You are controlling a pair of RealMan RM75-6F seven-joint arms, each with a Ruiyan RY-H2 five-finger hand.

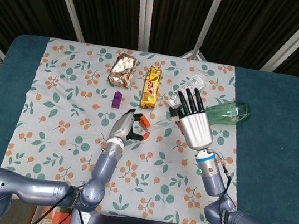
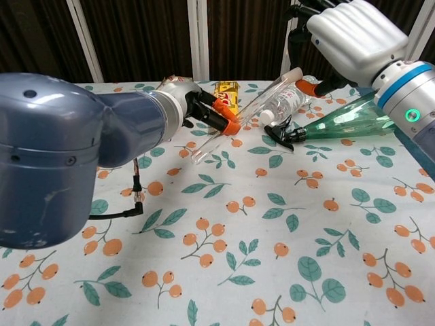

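Left hand point(image 1: 125, 125) was out mid-counter with fingers pinched together, forearm stretched forward. Right hand point(image 1: 195, 120) hung higher, back facing up, dark fingers point(image 1: 190, 98) straight and spread

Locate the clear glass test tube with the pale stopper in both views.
Head view: the clear glass test tube is at centre, running from the left hand toward the right hand.
Chest view: test tube is upper centre, slanting up to the right.
Shared landmark: the gold snack bar behind it.
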